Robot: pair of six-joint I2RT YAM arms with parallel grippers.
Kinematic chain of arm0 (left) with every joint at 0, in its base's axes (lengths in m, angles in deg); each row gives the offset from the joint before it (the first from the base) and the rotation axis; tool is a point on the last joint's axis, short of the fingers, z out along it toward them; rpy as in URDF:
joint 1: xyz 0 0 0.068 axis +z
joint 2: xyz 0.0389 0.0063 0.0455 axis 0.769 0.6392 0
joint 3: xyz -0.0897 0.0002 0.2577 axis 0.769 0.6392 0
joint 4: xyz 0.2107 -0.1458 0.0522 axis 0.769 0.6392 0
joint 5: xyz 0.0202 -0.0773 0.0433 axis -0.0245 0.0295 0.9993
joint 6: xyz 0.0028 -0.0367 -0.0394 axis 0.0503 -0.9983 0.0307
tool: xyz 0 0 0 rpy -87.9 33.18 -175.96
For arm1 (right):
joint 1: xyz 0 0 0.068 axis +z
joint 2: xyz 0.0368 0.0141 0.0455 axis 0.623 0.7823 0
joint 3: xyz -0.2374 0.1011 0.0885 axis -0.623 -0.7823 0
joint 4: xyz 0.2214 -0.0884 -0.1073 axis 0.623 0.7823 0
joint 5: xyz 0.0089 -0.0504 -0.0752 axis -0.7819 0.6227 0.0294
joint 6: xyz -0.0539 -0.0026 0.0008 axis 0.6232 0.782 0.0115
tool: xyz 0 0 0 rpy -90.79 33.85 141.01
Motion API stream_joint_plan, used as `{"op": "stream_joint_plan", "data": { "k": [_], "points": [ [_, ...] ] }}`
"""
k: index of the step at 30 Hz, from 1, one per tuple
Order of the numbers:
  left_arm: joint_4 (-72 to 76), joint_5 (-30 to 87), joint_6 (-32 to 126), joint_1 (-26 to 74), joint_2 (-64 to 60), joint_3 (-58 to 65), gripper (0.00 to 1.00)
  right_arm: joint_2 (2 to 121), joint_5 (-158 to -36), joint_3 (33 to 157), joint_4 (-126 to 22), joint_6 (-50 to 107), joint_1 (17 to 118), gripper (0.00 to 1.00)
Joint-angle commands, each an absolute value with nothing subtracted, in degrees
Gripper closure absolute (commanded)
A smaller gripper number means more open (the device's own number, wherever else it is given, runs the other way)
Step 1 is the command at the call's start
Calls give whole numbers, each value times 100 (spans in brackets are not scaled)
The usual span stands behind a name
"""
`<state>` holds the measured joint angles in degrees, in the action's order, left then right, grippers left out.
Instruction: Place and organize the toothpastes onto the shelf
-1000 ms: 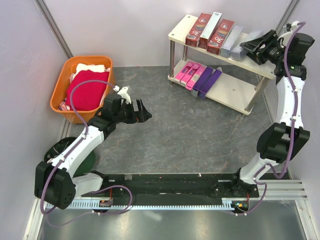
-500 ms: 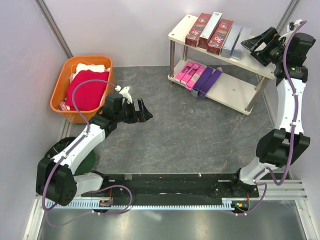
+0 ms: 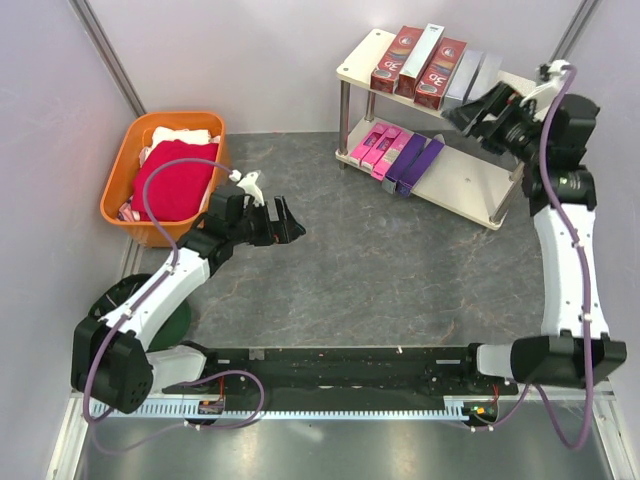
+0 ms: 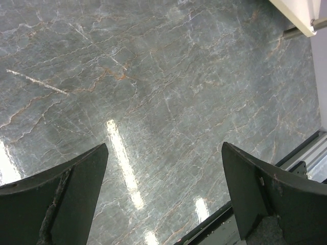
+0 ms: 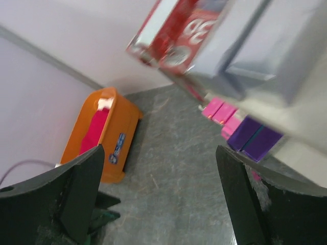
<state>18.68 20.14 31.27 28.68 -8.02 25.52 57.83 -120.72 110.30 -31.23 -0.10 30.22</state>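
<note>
Two tiers, top view: toothpastes [image 3: 420, 65] on shelf [image 3: 470, 185], left halves of both boards.
R gripper [image 3: 480, 103]: apart, empty, in front of upper board, by the silver cartons.
L gripper [image 3: 286, 222]: apart, empty, over table [image 3: 400, 270].
L wrist: table btw fingers [image 4: 61, 194].
R wrist: toothpastes ahead, blurred.

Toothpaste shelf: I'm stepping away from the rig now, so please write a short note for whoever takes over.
Left tool: open, empty, above the bare table near the orange basket.
Right tool: open, empty, just in front of the top tier of the shelf, by the silver-grey cartons.
Top tier: five toothpastes, dark red cartons and silver-grey cartons. Lower tier: three pink cartons, two purple cartons.
Done: ten shelved; none seen on the table.
Left: check the basket under the cloths; I cannot tell what lies there.
</note>
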Motion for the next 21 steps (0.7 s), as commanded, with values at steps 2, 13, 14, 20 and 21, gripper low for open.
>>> {"op": "stream_joint_plan", "data": {
  "k": [2, 13, 14, 20, 21],
  "points": [
    [1449, 1916, 3368, 2864, -1325, 2585, 0, 4827, -11773, 10031, -3524, 372, 3668, 2],
    [428, 2171, 3157, 2865, -2433, 3728, 0, 3719, -11421, 7148, -4246, 724, 4108, 2],
    [272, 2162, 3157, 2865, -2425, 3746, 0, 3701, -11413, 6981, -4281, 767, 4117, 2],
    [218, 2215, 3184, 2865, -2179, 3798, 0, 3446, -11298, 5584, -4703, 829, 4170, 2],
    [200, 2215, 3184, 2865, -2127, 3825, 0, 3411, -11237, 5468, -4755, 864, 4161, 2]
  ]
}}
